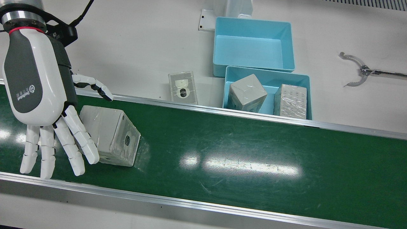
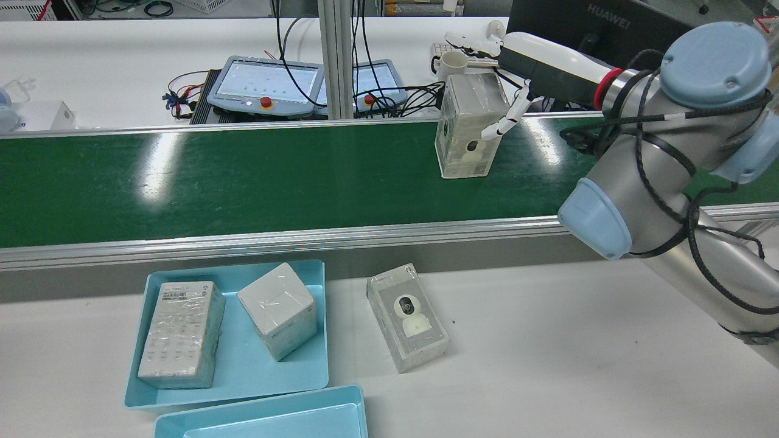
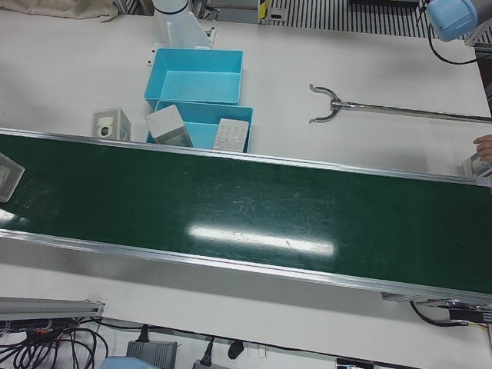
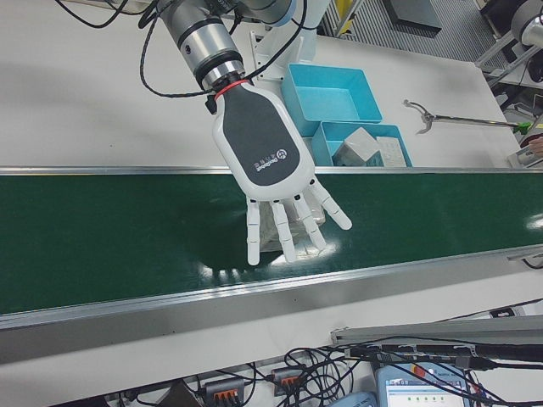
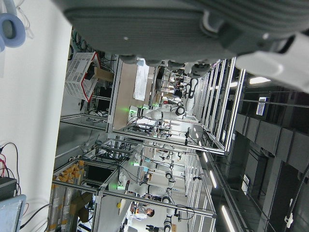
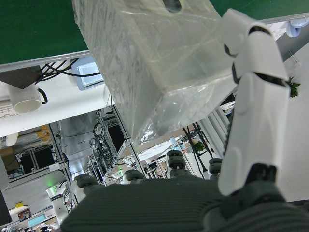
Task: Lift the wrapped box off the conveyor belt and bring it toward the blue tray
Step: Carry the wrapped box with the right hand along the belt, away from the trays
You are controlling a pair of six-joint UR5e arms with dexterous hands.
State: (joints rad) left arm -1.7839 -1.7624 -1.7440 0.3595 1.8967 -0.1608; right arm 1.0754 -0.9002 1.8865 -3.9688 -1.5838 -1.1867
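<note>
Fingers [image 1: 73, 143] of right hand [image 1: 37, 89] spread, ungripped, over wrapped box [image 1: 109, 136]; rear view shows thumb beside box.

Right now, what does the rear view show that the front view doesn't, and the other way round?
Only the rear view shows the teach pendants, the white mug and the tangle of cables beyond the belt, plus the right arm's blue-capped joints. Only the front view shows the metal grabber tool lying on the white table. Both show the right hand, open beside the wrapped box on the conveyor belt, the two blue trays, two boxes in the nearer one, and a camera box on the table.
</note>
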